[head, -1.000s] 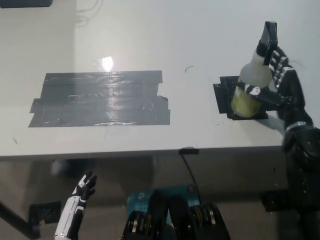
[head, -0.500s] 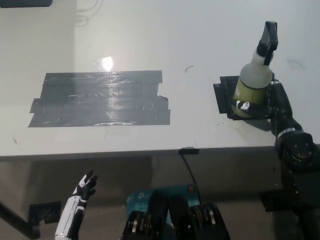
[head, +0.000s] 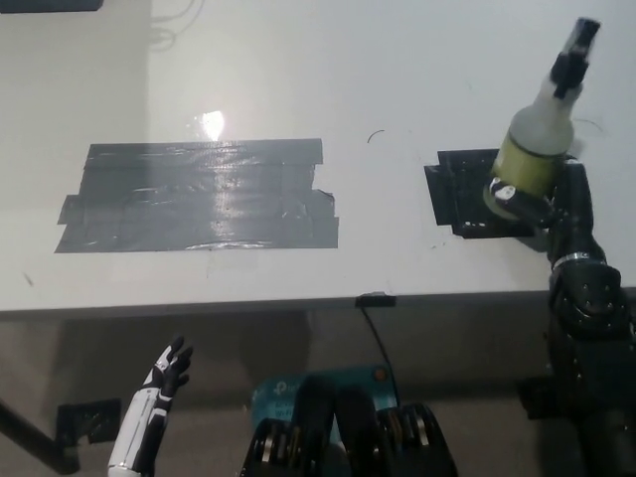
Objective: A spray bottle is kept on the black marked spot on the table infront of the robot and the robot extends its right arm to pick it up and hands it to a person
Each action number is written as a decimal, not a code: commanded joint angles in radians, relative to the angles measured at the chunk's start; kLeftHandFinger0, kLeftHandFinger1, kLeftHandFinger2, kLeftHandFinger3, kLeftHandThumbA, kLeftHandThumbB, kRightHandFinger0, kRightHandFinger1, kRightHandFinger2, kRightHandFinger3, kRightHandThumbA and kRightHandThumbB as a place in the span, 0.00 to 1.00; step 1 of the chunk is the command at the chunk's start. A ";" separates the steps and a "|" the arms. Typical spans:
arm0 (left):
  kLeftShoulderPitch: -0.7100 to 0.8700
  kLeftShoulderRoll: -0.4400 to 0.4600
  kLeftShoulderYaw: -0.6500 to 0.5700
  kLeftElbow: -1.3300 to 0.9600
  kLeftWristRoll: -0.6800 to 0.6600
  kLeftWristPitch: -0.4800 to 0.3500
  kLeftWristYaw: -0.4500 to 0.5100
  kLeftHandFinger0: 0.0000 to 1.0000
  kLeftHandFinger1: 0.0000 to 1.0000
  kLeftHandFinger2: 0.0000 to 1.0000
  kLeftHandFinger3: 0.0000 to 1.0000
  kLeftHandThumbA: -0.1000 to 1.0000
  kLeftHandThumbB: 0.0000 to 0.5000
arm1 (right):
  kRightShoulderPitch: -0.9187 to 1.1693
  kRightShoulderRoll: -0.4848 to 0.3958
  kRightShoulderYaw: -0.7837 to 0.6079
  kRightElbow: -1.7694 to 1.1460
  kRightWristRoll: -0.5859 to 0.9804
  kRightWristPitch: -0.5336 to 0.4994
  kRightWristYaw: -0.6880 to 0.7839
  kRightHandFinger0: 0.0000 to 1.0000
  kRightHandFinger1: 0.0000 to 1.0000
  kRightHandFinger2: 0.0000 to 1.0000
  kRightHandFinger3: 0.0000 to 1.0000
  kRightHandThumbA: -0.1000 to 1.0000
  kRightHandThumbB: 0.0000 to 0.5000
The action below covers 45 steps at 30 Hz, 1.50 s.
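Spray bottle (head: 535, 149) of translucent white plastic, rounded in the body with yellowish liquid in its lower half and a black trigger nozzle at the top, leans toward the far right, its base over the right edge of the small black tape patch (head: 460, 191) on the smooth, glossy white table (head: 298, 70); whether the base touches the tape cannot be told; the black right hand (head: 564, 199) is closed around the lower part of the bottle from the right and near side, its dark fingers partly hidden behind the body, so the bottle is held in its grasp; the black, jointed right arm (head: 588, 328) rises from the bottom right corner past the table's front edge; a much larger rectangle of grey tape (head: 199, 197), built from overlapping strips with ragged ends and a wrinkled, shiny surface that catches a bright glare, lies well apart to the left on the tabletop; a thin dark curved mark (head: 375, 136) sits between the two taped areas; the white left hand (head: 167, 370) rests below the table edge at the lower left, dark fingers spread apart and holding nothing.
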 commanded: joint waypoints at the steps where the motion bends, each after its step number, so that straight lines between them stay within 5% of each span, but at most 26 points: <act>1: -0.009 0.018 -0.001 -0.018 0.005 -0.017 -0.014 1.00 1.00 1.00 1.00 1.00 0.65 | -0.051 0.010 -0.012 -0.153 0.029 -0.103 -0.021 0.01 0.30 0.59 0.57 0.23 0.38; 6: -0.008 0.017 -0.003 -0.022 0.008 -0.017 -0.012 1.00 1.00 1.00 1.00 1.00 0.65 | -0.034 0.031 0.012 -0.279 0.043 -0.065 0.018 0.01 0.30 0.60 0.54 0.18 0.33; 8: -0.015 0.020 -0.002 -0.025 0.004 -0.011 -0.016 1.00 1.00 1.00 1.00 1.00 0.65 | -0.032 0.027 0.046 -0.333 0.033 0.002 0.054 0.00 0.28 0.56 0.46 0.12 0.29; 11: -0.017 0.019 -0.002 -0.026 0.008 -0.010 -0.013 1.00 1.00 1.00 1.00 1.00 0.64 | -0.024 0.032 0.104 -0.413 0.071 0.135 0.136 0.00 0.25 0.52 0.46 0.01 0.26; 20: -0.019 0.022 -0.006 -0.030 0.016 -0.009 -0.011 1.00 1.00 1.00 1.00 1.00 0.64 | -0.081 0.108 0.111 -0.444 0.259 0.488 0.225 0.00 0.26 0.60 0.48 0.00 0.28; 23: -0.024 0.022 -0.006 -0.031 0.018 -0.007 -0.011 1.00 1.00 1.00 1.00 1.00 0.65 | -0.111 0.128 0.108 -0.407 0.287 0.499 0.216 0.00 0.29 0.70 0.59 0.00 0.23; 32: -0.028 0.024 -0.009 -0.044 0.036 0.018 -0.008 1.00 1.00 1.00 1.00 1.00 0.63 | -0.242 0.191 0.102 -0.246 0.384 0.499 0.155 0.00 0.32 0.76 0.76 0.00 0.23; 39: -0.033 0.032 -0.012 -0.057 0.026 0.042 -0.021 1.00 1.00 1.00 1.00 1.00 0.58 | -0.264 0.205 0.150 -0.233 0.421 0.499 0.145 0.00 0.36 0.77 0.78 0.00 0.23; 42: -0.032 0.040 -0.019 -0.068 0.055 0.044 -0.015 1.00 1.00 1.00 1.00 1.00 0.52 | -0.272 0.199 0.195 -0.223 0.425 0.499 0.142 0.00 0.29 0.69 0.63 0.00 0.27; 45: -0.032 0.041 -0.020 -0.071 0.052 0.047 -0.015 1.00 1.00 1.00 1.00 1.00 0.48 | -0.282 0.191 0.236 -0.202 0.425 0.499 0.161 0.00 0.25 0.65 0.59 0.00 0.27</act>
